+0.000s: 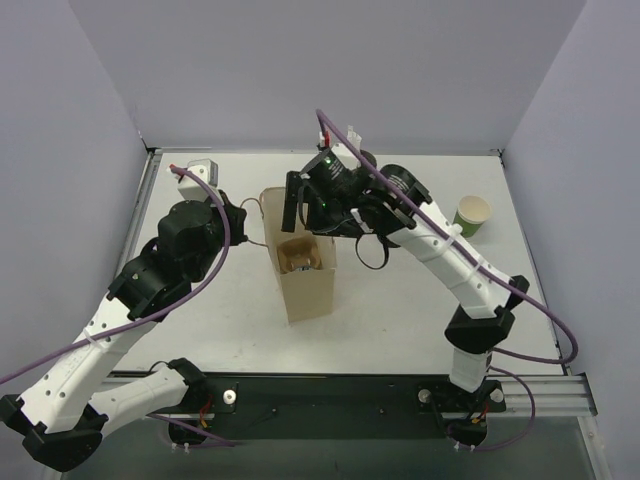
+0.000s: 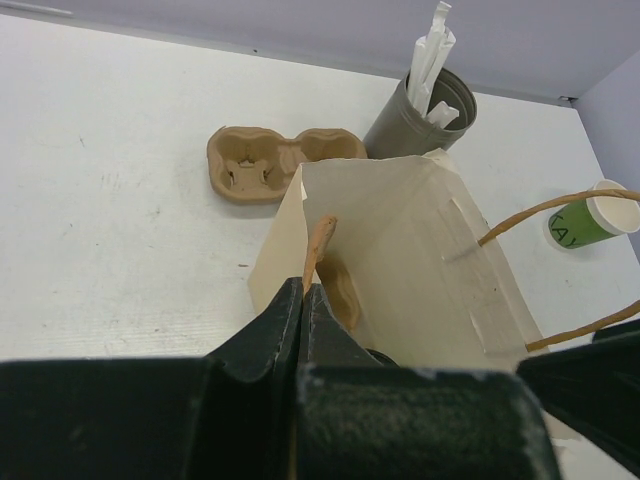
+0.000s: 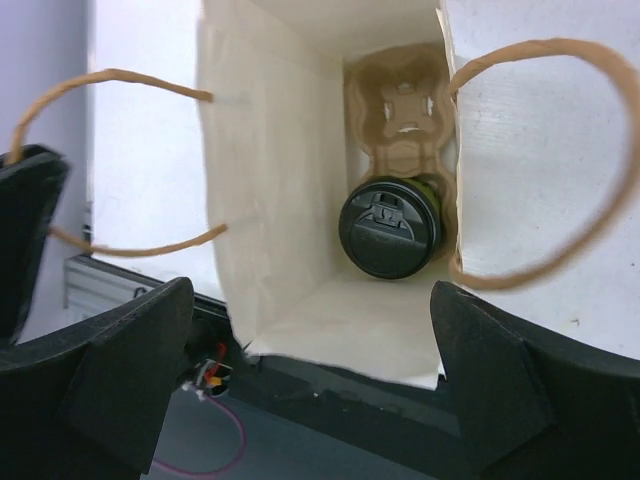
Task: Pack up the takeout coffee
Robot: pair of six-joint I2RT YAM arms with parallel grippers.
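Observation:
The takeout coffee [image 3: 390, 227], a green cup under a round black lid, stands in a brown cardboard carrier [image 3: 405, 105] at the bottom of the open paper bag [image 3: 270, 150]. My right gripper [image 3: 315, 370] hangs open above the bag's mouth [image 1: 305, 275], with nothing between its fingers [image 3: 130, 350]. In the top view that gripper [image 1: 312, 205] covers the back of the bag. My left gripper [image 2: 303, 288] is shut on one brown paper handle [image 2: 320, 240] at the bag's left side, and it shows in the top view too [image 1: 243, 215].
A second cardboard carrier [image 2: 270, 165] lies on the table behind the bag. A grey cup with white straws [image 2: 425, 105] stands beside it. An open green cup with no lid [image 1: 473, 214] stands at the right [image 2: 590, 220]. Grey walls close the table's sides.

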